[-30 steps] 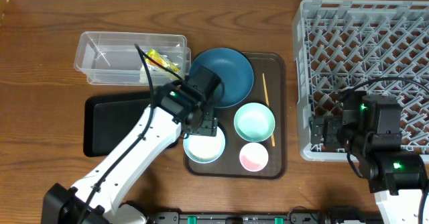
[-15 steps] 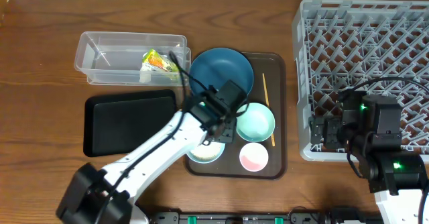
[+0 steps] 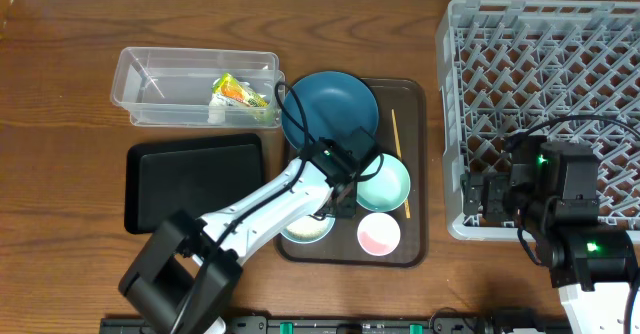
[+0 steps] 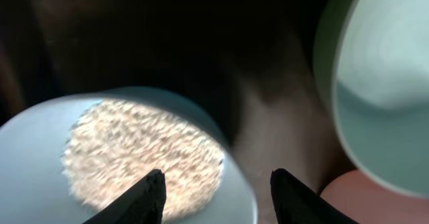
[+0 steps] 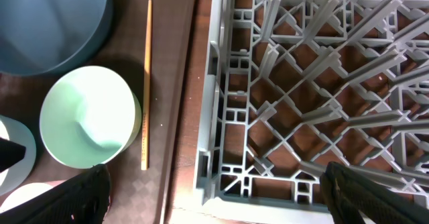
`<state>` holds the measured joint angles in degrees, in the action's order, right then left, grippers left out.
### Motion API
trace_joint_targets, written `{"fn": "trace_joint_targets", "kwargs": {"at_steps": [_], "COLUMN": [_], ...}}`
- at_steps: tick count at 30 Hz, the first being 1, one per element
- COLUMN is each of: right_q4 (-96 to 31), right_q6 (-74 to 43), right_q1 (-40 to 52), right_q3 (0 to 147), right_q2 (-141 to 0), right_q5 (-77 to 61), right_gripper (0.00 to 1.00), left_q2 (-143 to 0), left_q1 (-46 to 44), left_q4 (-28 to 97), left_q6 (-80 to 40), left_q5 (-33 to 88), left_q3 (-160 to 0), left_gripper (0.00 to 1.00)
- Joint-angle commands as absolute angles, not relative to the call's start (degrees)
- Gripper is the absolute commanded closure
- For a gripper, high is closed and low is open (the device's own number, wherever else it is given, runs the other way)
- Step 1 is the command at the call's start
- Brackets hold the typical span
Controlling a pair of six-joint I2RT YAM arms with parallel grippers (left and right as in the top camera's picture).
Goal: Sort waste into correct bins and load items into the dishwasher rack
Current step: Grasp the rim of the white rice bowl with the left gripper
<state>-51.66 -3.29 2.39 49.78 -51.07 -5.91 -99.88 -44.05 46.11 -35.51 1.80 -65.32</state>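
Narrowing left jaws over rice bowl (image 4: pixel 30 160)

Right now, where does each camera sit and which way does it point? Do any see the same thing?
Overhead: fixed above the table, looking straight down on the grey rack, brown tray, left arm and right arm.
Left wrist: on the left arm, looking down into the rice bowl; left gripper fingertips at the bottom edge.
Right wrist: on the right arm, looking down at the rack's corner and wooden stick; right gripper fingertips in the bottom corners.
Shared: the mint-green bowl shows in all three.
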Motion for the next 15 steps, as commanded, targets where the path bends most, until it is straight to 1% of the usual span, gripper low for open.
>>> {"fn": "trace_joint_targets", "kwargs": {"at_steps": [1, 6, 8, 12, 15], "right_q4": [-52.0, -51.9, -51.9, -52.0, -52.1], "right_q6": [-3.8, -3.8, -3.8, -3.8, -3.8], "right_q1": [3.0, 3.0, 3.0, 3.0, 3.0], "right_q3": [50.9, 50.9, 50.9, 50.9, 50.9], "right_q2": [-51.0, -51.0, -51.0, -51.0, -51.0], "right_q5": [-5.8, -5.8, -5.8, -5.8, -5.8], "right_gripper": [0.01, 0.01, 0.01, 0.01, 0.01], "left_q2": [-101.3, -102.8, -103.0, -103.0, -103.0], "left_q1": [-44.2, -44.2, -44.2, -44.2, -44.2], "left_q4": [45.3, 45.2, 45.3, 45.1, 45.3], "left_q6": [-36.3, -36.3, -36.3, -36.3, -36.3], "left_q5": [3.7, 4.1, 4.1, 4.1, 4.1], "left_q3": [-64.7, -64.7, -64.7, -64.7, -64.7], "left_gripper": [0.47, 0.52, 0.56, 0.72, 0.73]}}
